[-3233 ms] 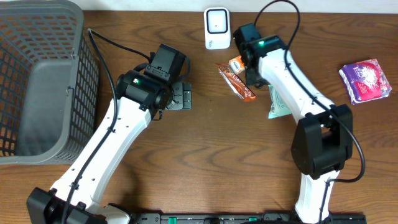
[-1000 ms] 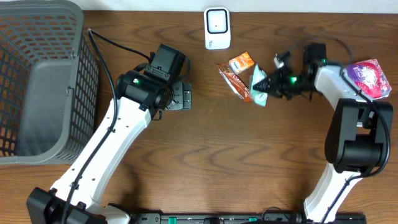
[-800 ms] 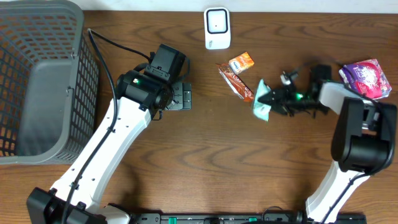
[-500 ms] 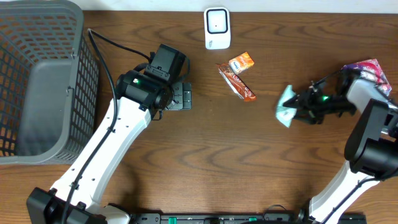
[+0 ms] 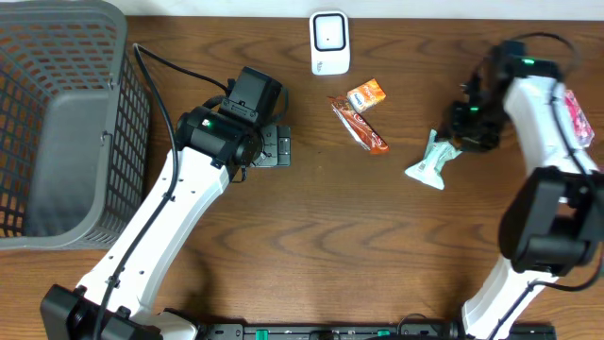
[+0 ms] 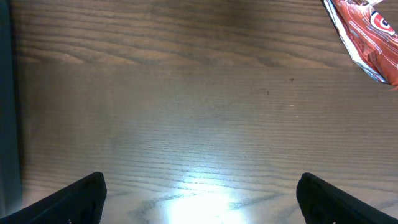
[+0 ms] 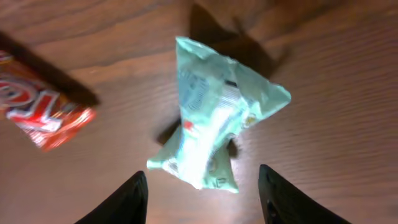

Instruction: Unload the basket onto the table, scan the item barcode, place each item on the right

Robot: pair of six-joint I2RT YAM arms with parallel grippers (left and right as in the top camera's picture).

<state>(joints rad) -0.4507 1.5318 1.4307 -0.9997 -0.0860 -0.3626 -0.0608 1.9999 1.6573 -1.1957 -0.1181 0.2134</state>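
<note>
Though the basket (image 5: 57, 57) stands left, the packet (image 5: 429, 165) (perhaps crumpled) lies outside.

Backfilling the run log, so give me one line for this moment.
right jaws: open above mint packet | mint packet: lying on table, ungripped | left jaws: open, empty

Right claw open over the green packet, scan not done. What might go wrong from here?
1. The green packet lies crumpled on the table below the open right claw; a grasp may pinch only a loose fold and slip.
2. The red wrapper lies nearby; a sweep toward the white scanner may knock it.
3. No barcode shows clearly, so it may end up facing the wrong way.
</note>
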